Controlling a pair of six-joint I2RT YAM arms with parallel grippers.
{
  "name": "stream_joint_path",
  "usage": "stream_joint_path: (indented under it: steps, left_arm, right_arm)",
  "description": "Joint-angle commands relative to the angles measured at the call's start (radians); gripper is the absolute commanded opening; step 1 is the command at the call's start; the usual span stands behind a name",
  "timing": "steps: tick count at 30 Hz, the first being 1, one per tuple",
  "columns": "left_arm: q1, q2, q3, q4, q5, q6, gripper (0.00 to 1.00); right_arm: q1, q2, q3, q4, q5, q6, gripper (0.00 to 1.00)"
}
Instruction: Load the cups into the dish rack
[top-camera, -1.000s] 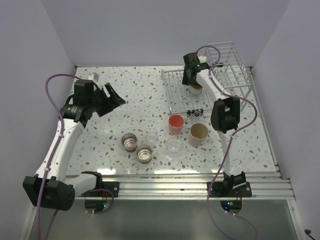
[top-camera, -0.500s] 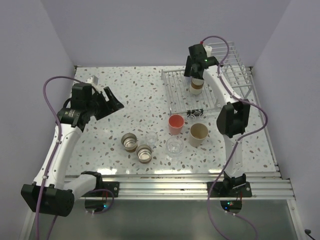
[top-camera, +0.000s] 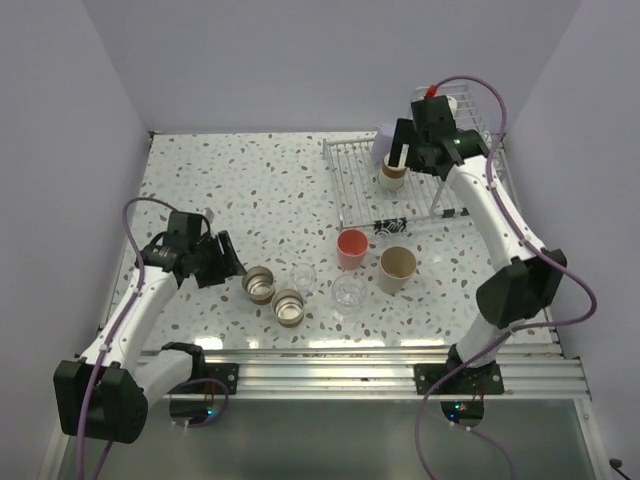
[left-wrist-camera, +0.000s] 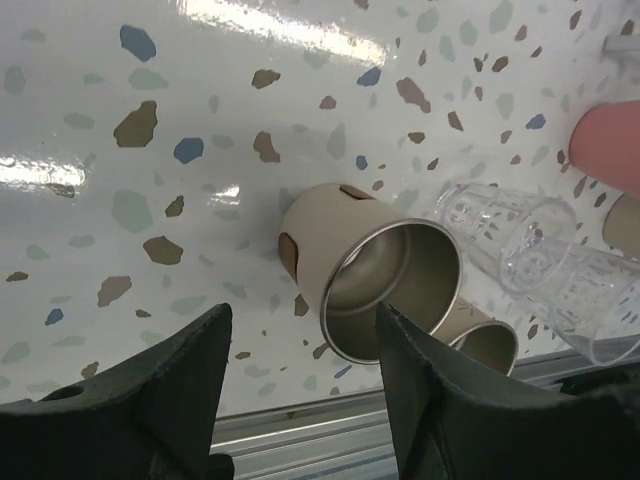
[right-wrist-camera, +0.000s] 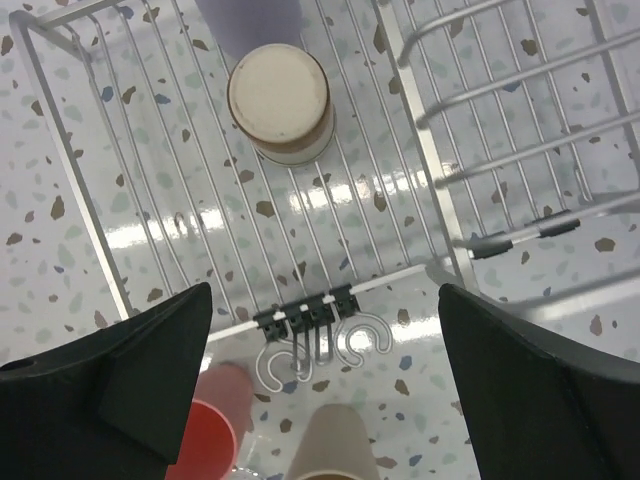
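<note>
Bright, even light from above; soft, short shadows. Glare streaks lie on the glossy worktop (left-wrist-camera: 200, 90) in both wrist views. The jaws at those views' lower edges look soft-edged; the overhead view is sharp

You are looking down at a white tabletop (top-camera: 250, 180) flecked with brown, blue and grey chips, filling most of the scene. Pale lavender walls (top-camera: 300, 60) are closing it in on the left, far and right. A ribbed metal rail (top-camera: 330, 365) is running along its near edge, and light is glaring off the glossy surface.
</note>
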Motion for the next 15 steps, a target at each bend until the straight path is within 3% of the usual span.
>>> stream_joint_path:
  steps: [1,8,11,15]
  left_arm:
    - [0.006,-0.016,-0.050,0.059,0.034,0.038,0.62]
    - [0.000,0.065,-0.065,0.122,0.058,0.036,0.60]
    - [-0.012,0.121,-0.070,0.134,0.054,0.035,0.48]
    - [-0.060,0.177,-0.070,0.169,0.057,0.017,0.41]
  right_arm:
    - [-0.002,-0.148,-0.133,0.012,-0.013,-0.037,0.98]
    - [-0.003,-0.291,-0.266,0.007,0.009,-0.045,0.98]
    - [-0.003,-0.288,-0.252,-0.013,0.015,-0.046,0.98]
    - [-0.005,-0.295,-0.240,-0.013,0.036,-0.068,0.98]
